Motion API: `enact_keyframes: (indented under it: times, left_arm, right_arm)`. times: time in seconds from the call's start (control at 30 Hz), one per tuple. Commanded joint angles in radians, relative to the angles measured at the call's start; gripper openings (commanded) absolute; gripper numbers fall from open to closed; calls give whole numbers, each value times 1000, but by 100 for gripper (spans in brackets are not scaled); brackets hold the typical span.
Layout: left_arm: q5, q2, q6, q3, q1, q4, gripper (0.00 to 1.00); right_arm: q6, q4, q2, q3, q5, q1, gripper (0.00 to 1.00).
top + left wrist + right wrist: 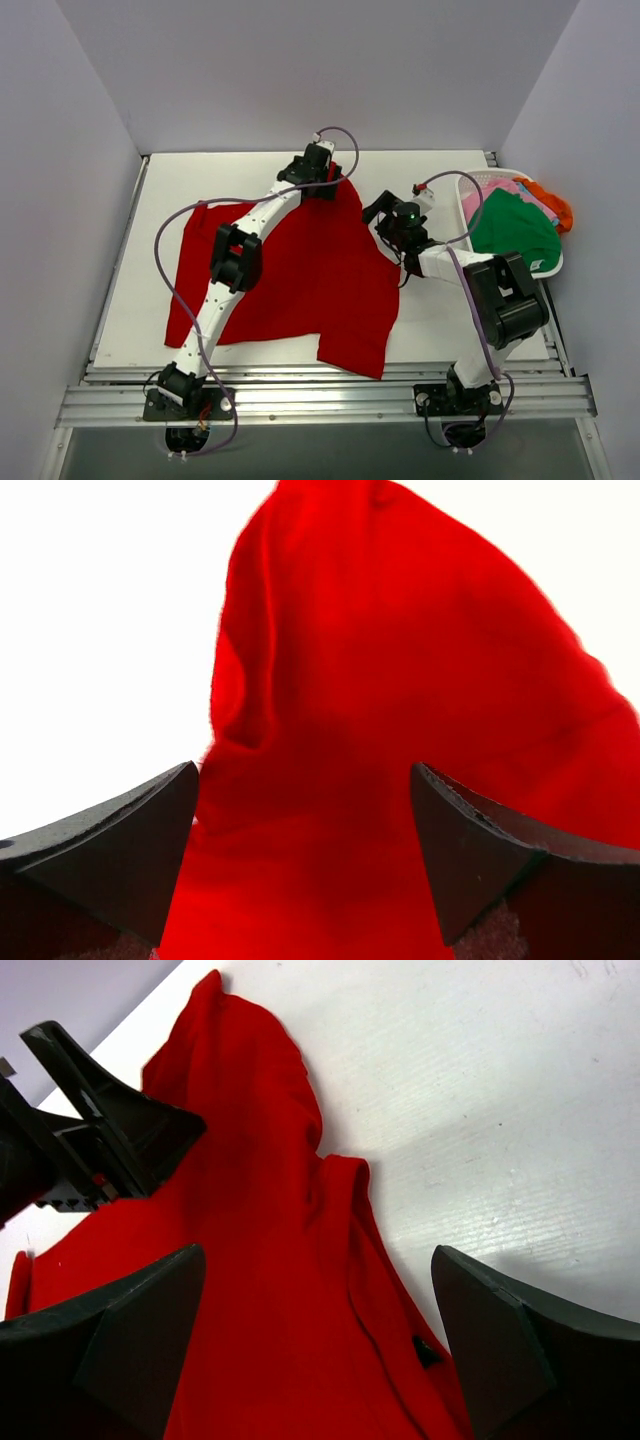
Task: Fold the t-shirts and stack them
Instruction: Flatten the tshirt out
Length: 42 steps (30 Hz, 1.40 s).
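White table [165,185]; red t-shirt [310,280] is spread out. Left tool [303,775] and right tool [315,1260] are held open at its far edge. A single layer may be pinched unevenly, so the fold could be bunched.

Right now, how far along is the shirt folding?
Nothing is folded or stacked yet. The red t-shirt lies spread out, with the left tool and right tool open over its far part. The green t-shirt, pink t-shirt and orange t-shirt wait in the basket.
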Motion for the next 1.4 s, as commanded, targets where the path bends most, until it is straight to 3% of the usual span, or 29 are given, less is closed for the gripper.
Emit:
enact_keyframes:
  times: [0.0,0.47,0.63,0.8,1.07,1.37]
  left_arm:
    - [-78,-41,25,3,-11,77,95]
    - [-119,60,62,118,4,46,94]
    - [-205,94,76,161,33,26,94]
    - [-268,103,25,178,103,20,94]
    - [-253,93,-79,179,206,55,94]
    - [-250,2,-128,118,254,58,94]
  right_arm:
    - [-16,31,-52,-19,26,-3,91]
    - [-21,47,-8,-19,13,-19,91]
    - [-20,64,1,-31,-5,-39,91]
    - [-18,77,6,-45,-22,-51,91]
    - [-21,88,35,-39,-33,-57,91]
    - [-20,96,55,-28,-46,-56,91]
